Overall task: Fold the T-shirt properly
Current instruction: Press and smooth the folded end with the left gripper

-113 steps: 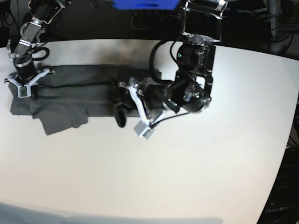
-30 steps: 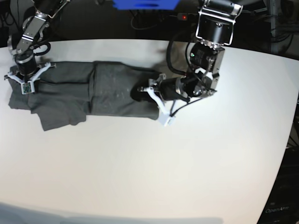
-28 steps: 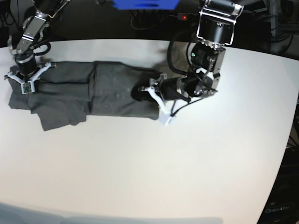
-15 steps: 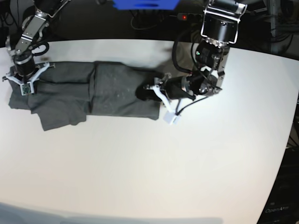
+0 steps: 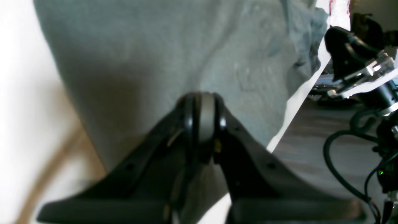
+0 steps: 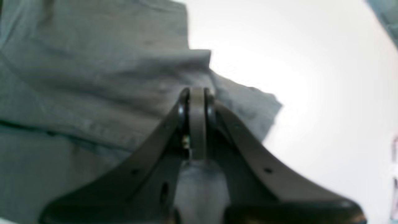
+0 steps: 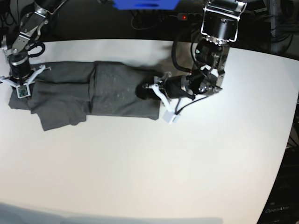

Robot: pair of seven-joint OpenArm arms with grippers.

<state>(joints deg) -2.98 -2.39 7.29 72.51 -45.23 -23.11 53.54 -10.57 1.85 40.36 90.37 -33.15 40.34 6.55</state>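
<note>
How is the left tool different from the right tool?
The left tool lies low over the folded end of the T-shirt, near the table's middle; the right tool points down at the far end with the sleeve. Both are shut, neither plainly pinching cloth.

The base view is bright and fairly sharp. The white bench (image 7: 196, 158) looks evenly lit from above, and its far edge curves like a fish-eye lens bends it. Behind the bench it is very dark. In the left wrist view, the left hand (image 5: 202, 115) is close and blurry, and the bench beside it glows so white that detail is lost. The T-shirt (image 5: 174, 53) shows a soft dark shadow there. The right wrist view is blurry too, with bright glare at the top right.
</note>
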